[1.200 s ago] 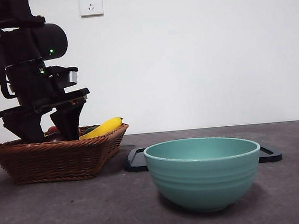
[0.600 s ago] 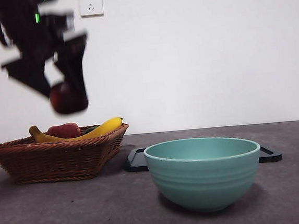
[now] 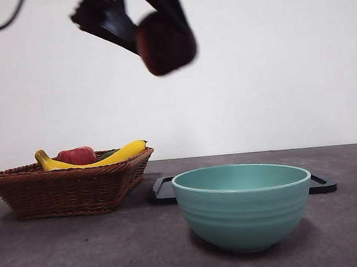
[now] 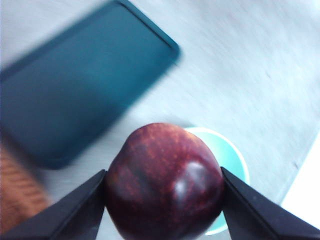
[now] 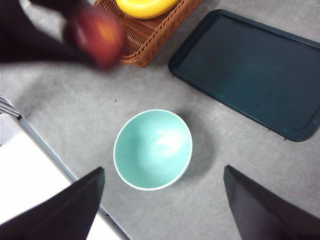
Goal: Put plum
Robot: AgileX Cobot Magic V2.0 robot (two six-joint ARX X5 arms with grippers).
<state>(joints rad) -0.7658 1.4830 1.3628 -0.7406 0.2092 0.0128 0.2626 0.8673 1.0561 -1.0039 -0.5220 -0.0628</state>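
The plum (image 4: 164, 181) is pinched in the left gripper (image 4: 164, 192), high above the table, at 11 o'clock from the bowl (image 3: 243, 205). The right gripper (image 5: 162, 210) is spread wide, idle.

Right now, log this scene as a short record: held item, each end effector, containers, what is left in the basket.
held item: plum, high in the air, between basket and bowl
left end effector: shut on the plum
right end effector: open, holding nothing, off to the right of the bowl
bowl: teal, nothing in it
tray: dark, flat, behind the bowl
basket: wicker, holds a banana and a red fruit
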